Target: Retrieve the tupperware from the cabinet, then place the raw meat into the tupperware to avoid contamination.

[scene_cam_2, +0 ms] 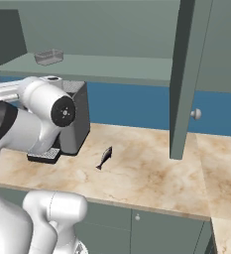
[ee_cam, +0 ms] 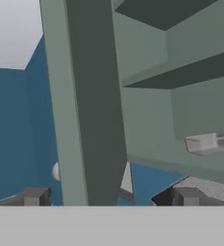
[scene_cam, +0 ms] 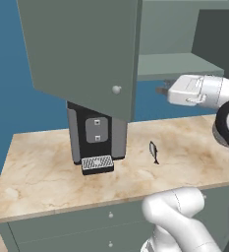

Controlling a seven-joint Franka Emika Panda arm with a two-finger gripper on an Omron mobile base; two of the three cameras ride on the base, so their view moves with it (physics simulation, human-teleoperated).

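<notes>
Cabinet (scene_cam_2: pixel 186 74) doors open; gripper (ee_cam: pixel 108 197) spread wide, empty, just outside. Tupperware (scene_cam_2: pixel 49 57) sits on the bottom shelf, apart. Best to swing clear of the door edge and approach level.

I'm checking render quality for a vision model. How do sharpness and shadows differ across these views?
Left base view: crisp, the raw meat throws almost no shadow. Right base view: equally sharp, the tupperware reads clearly on the cabinet shelf. Hand view: softer, the tupperware looks smeared and the door's inner face is dark.

Grey-green cabinet (scene_cam_2: pixel 112 30); dark grey raw meat (scene_cam_2: pixel 104 157); beige marbled counter (scene_cam: pixel 47 167).
</notes>
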